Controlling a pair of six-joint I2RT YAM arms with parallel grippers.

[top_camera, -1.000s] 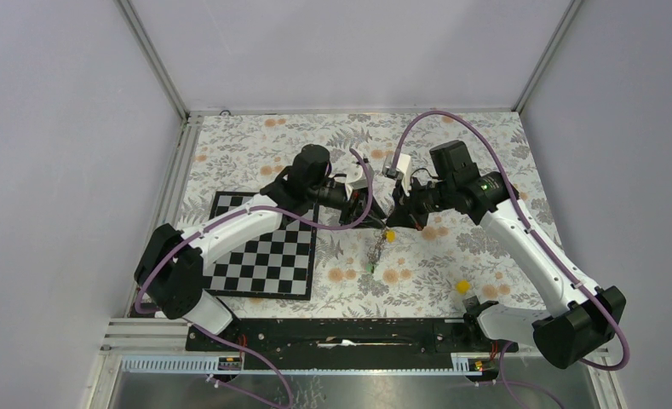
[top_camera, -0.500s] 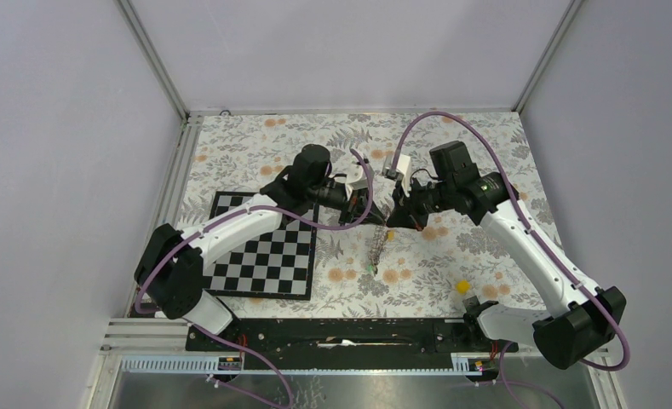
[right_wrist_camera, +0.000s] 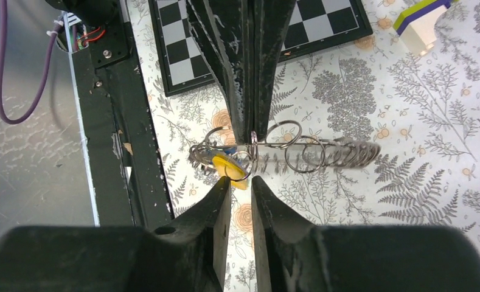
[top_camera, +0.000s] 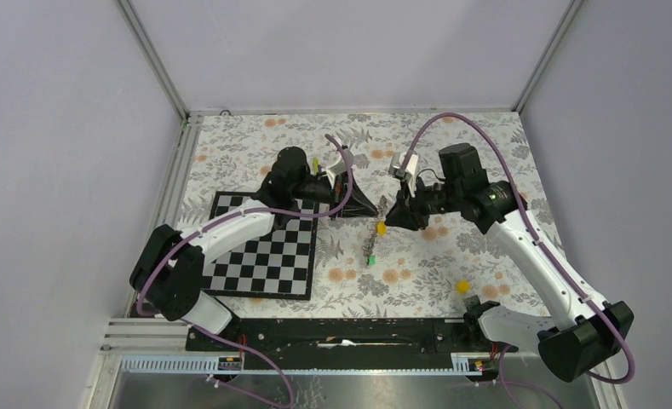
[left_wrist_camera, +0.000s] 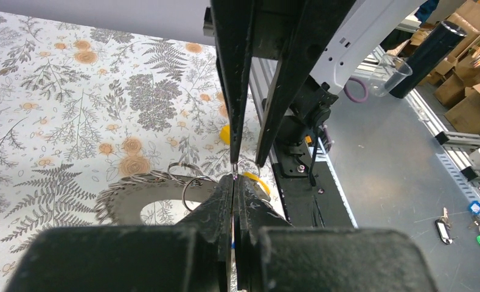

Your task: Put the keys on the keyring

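Starting at the left pincer (left_wrist_camera: 233, 181), its two fingers are seen pressed tight together, and thin wire loops of the keyring (left_wrist_camera: 118, 201) are pinched at their tips; the keyring is held between the two arms, near the middle of the flowery bench (top_camera: 451, 145); the right pincer (right_wrist_camera: 241, 181) is pointed at the left one, almost tip to tip; its fingers are parted a little, and nothing is held between them; a yellow key (right_wrist_camera: 228, 165) is hung on the wire loops just in front of that gap; a green key (top_camera: 370, 258) is seen at the low end of the bunch, closer to the arm bases; whether that end touches the bench cannot be told; a chessboard (top_camera: 264, 256) is laid flat on the left side; another small yellow thing (top_camera: 462, 286) is seen well apart on the right, near the right arm's base.
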